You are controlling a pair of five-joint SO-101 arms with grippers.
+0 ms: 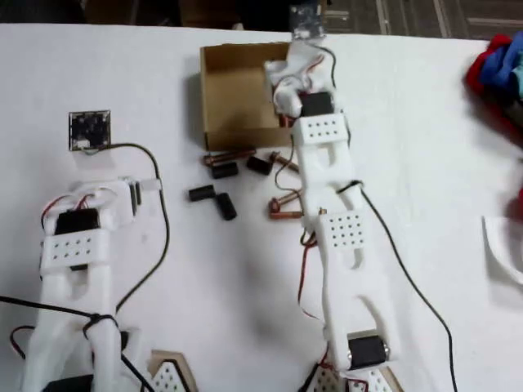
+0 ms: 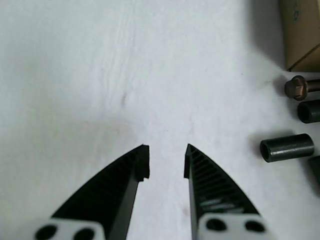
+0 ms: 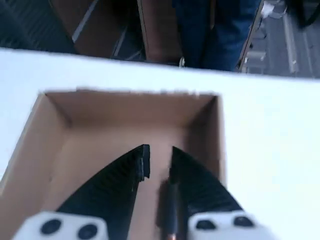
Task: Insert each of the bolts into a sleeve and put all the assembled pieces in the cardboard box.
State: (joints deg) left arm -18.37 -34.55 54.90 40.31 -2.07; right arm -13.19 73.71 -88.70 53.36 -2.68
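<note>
The cardboard box (image 1: 233, 98) stands at the table's far middle. My right gripper (image 1: 284, 82) hangs over its right half. In the right wrist view the right gripper (image 3: 158, 162) is open above the box floor (image 3: 100, 155). A dark sleeve with a copper bolt end (image 3: 170, 210) shows between the fingers, and I cannot tell if it touches them. Loose black sleeves (image 1: 222, 170) (image 1: 201, 193) and copper bolts (image 1: 286, 208) (image 1: 230, 154) lie in front of the box. My left gripper (image 2: 167, 160) is open over bare table, left of a sleeve (image 2: 287, 147) and a bolt head (image 2: 296, 87).
A small circuit board (image 1: 90, 131) with a black cable lies at the left. Coloured cloth (image 1: 498, 65) and a white curved object (image 1: 502, 249) sit at the right edge. The right arm's links (image 1: 343, 237) stretch over the bolts' right side.
</note>
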